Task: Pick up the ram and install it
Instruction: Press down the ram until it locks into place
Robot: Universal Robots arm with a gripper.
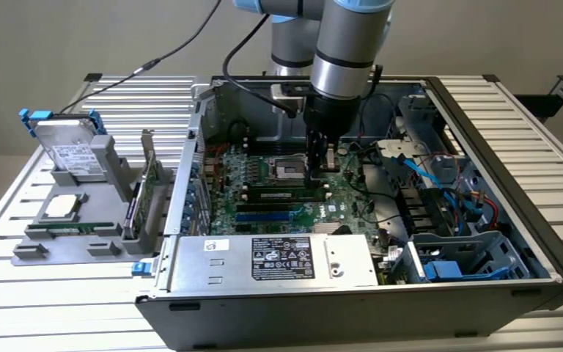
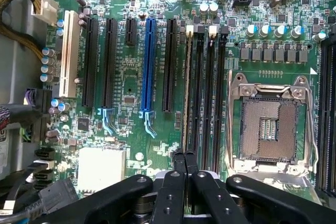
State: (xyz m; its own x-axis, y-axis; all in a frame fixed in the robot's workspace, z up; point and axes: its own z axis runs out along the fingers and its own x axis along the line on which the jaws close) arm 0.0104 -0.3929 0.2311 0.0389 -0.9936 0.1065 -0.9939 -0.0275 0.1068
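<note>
black fingers [image 2: 184, 157] clenched, holding nothing, tips down over the long narrow green ram stick [image 1: 284, 196], seated in a slot on the green motherboard [image 2: 131, 82] inside the open computer case [image 1: 516, 132], likely pressing it home.

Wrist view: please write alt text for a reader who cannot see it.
Shut black gripper over a green motherboard, its tips at a thin green ram stick standing edge-on in a memory slot. Nearby are a blue expansion slot and an empty silver processor socket.
</note>
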